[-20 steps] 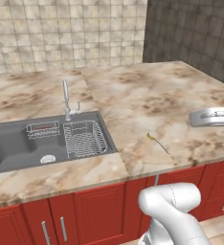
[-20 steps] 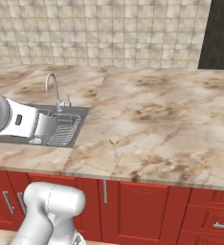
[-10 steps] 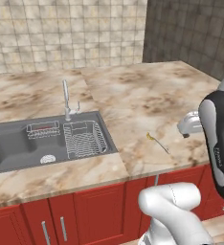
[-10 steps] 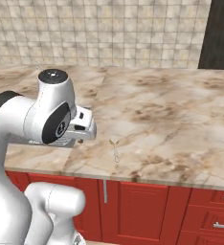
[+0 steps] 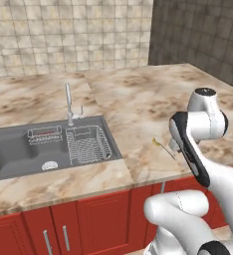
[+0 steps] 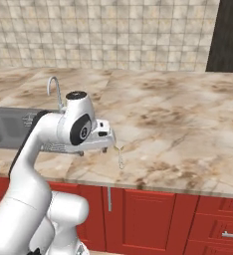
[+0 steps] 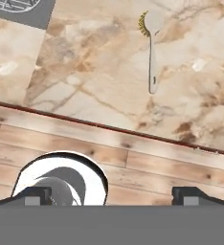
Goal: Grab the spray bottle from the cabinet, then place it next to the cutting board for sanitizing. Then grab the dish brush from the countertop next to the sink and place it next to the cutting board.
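Spanning both base views, the countertop [image 5: 138, 99] carries the sink [image 5: 19, 154] at its left, with bare marbled stone beside it. The gripper [image 7: 111, 196] hangs above the counter's front edge, looking down, apparently lining up for a reach. Its fingers [image 7: 193, 195] are spread wide, holding nothing. The dish brush [image 7: 151, 43] lies flat near that edge, right of the sink, bristles toward the wall.
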Controlling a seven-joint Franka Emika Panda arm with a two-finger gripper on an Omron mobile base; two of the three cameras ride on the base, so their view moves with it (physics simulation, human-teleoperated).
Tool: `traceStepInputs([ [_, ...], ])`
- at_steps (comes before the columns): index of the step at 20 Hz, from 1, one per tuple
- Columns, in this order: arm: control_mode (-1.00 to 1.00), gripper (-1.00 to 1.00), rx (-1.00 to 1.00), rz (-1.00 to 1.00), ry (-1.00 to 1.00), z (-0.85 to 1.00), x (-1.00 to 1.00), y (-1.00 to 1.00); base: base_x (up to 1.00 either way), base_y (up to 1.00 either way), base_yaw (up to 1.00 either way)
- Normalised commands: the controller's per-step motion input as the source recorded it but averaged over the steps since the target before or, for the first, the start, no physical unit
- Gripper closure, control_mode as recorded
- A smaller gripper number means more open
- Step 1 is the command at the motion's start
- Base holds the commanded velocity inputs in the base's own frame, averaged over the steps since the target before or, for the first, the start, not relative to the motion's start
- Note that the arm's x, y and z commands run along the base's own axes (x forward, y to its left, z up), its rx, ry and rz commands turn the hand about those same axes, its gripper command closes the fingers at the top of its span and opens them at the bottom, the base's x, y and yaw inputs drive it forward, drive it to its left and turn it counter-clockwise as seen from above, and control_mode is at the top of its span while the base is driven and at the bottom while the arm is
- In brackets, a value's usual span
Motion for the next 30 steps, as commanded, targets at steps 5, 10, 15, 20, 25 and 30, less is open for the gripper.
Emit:
traceStepInputs([
  [5,-1.00,-1.00,0.02,0.08,0.13,-0.90,0.97,-0.57,0.00,0.00,0.00],
  [10,-1.00,-1.00,0.09,0.03,0.06,-0.33,0.81,-0.23,0.00,0.00,0.00],
  [15,-1.00,-1.00,0.07,0.01,0.08,-0.09,0.53,0.00,0.00,0.00,0.00],
  [20,-1.00,-1.00,0.00,0.00,0.11,-0.35,0.64,0.00,0.00,0.00,0.00],
  [25,-1.00,-1.00,0.00,0.00,0.08,-0.40,0.63,0.00,0.00,0.00,0.00],
  [30,-1.00,-1.00,0.00,0.00,0.05,-0.36,0.42,-0.04,0.00,0.00,0.00],
])
